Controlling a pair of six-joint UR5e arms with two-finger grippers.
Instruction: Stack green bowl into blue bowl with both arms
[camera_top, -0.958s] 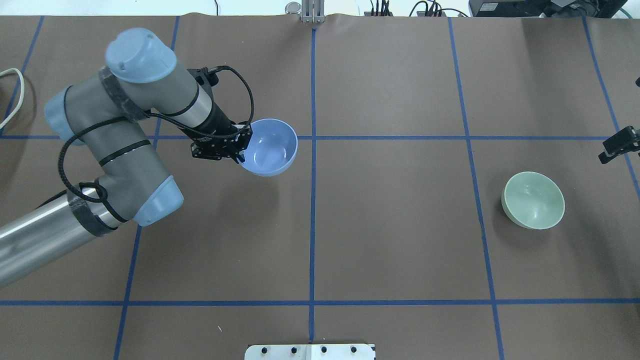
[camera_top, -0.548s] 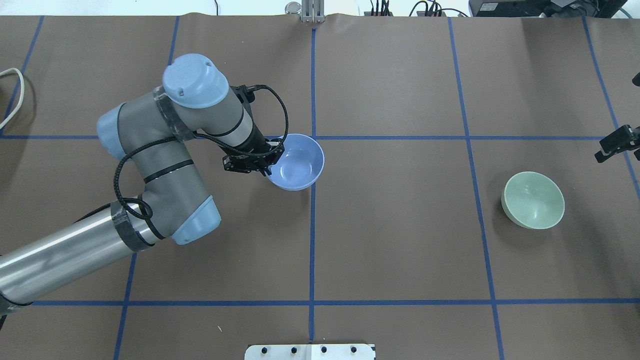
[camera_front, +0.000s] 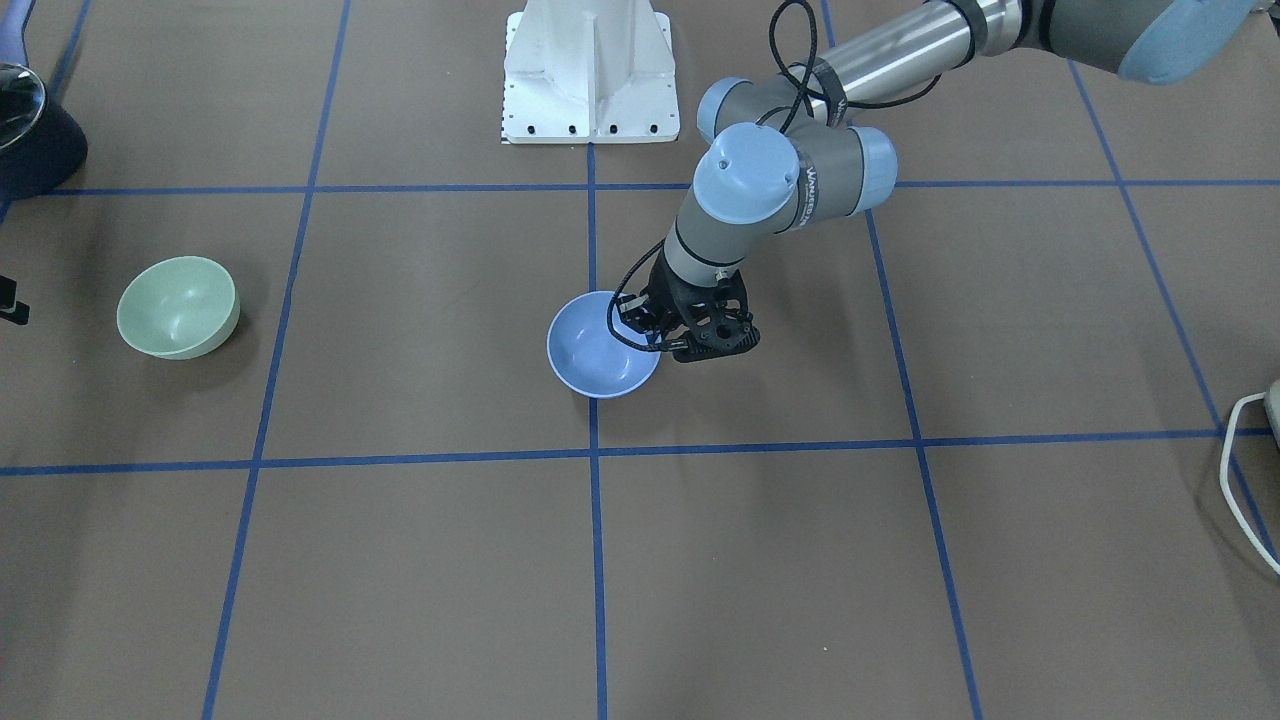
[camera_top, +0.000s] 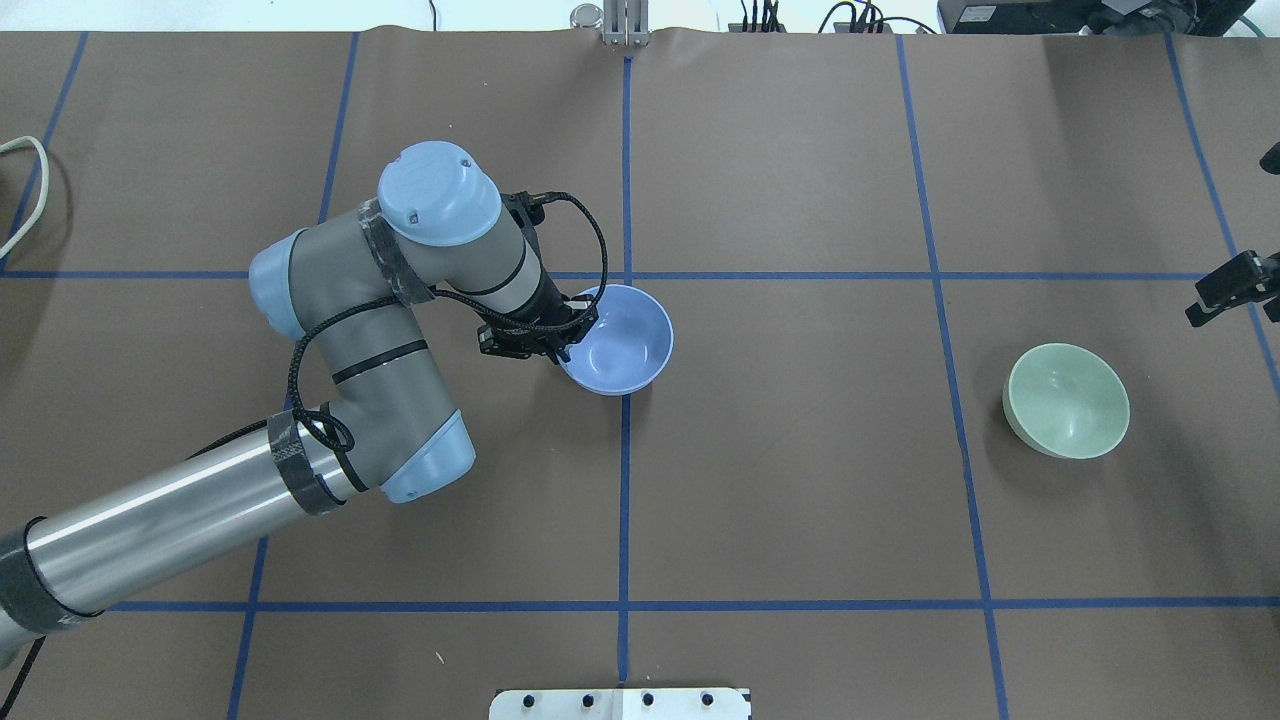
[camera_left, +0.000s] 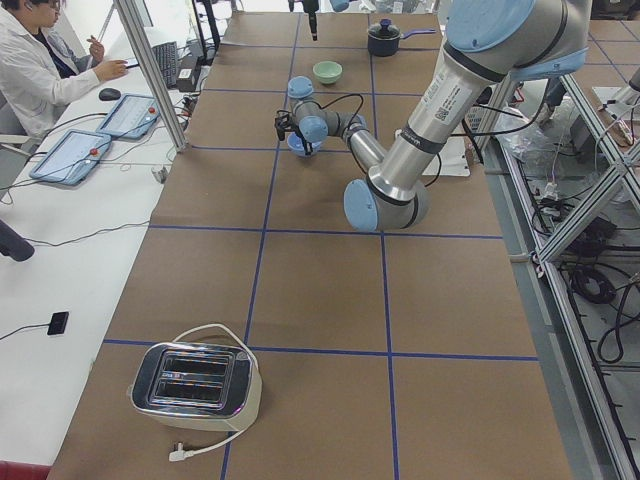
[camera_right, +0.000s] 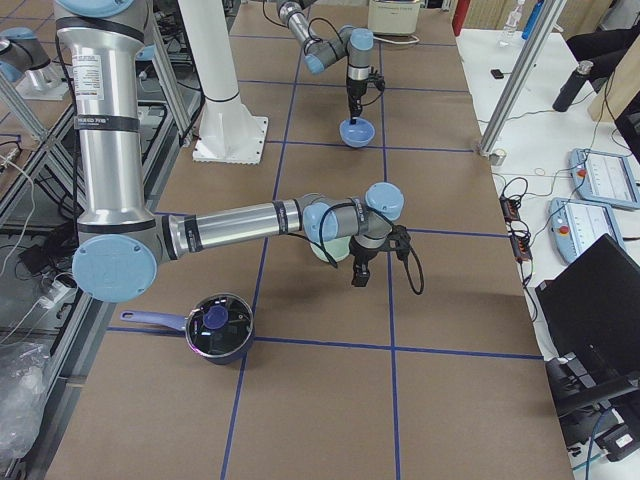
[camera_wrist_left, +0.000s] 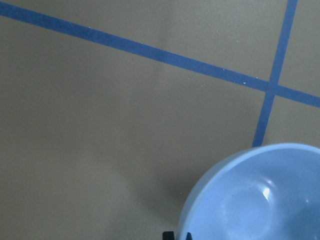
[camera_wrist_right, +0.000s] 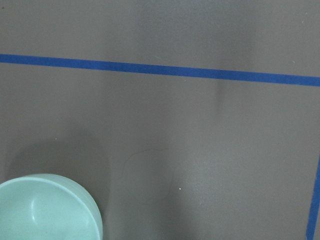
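Observation:
The blue bowl (camera_top: 625, 340) sits upright on the table's centre line, also in the front view (camera_front: 598, 352) and the left wrist view (camera_wrist_left: 260, 200). My left gripper (camera_top: 568, 335) is shut on its left rim and holds it low over the table. The green bowl (camera_top: 1067, 400) stands upright on the table at the far right, also seen in the front view (camera_front: 178, 306) and the right wrist view (camera_wrist_right: 45, 210). My right gripper (camera_top: 1222, 295) hangs at the right edge, behind and beside the green bowl, apart from it, open and empty.
The white pedestal (camera_front: 590, 70) stands at the robot's side. A dark pot (camera_right: 215, 328) sits near the right end, a toaster (camera_left: 195, 380) at the left end. A white cable (camera_top: 25, 190) lies at the left edge. An operator (camera_left: 40, 60) sits beside the table.
My left arm has carried the blue bowl rightward and slightly nearer, from left of centre to the centre line. The green bowl and my right gripper have barely moved.

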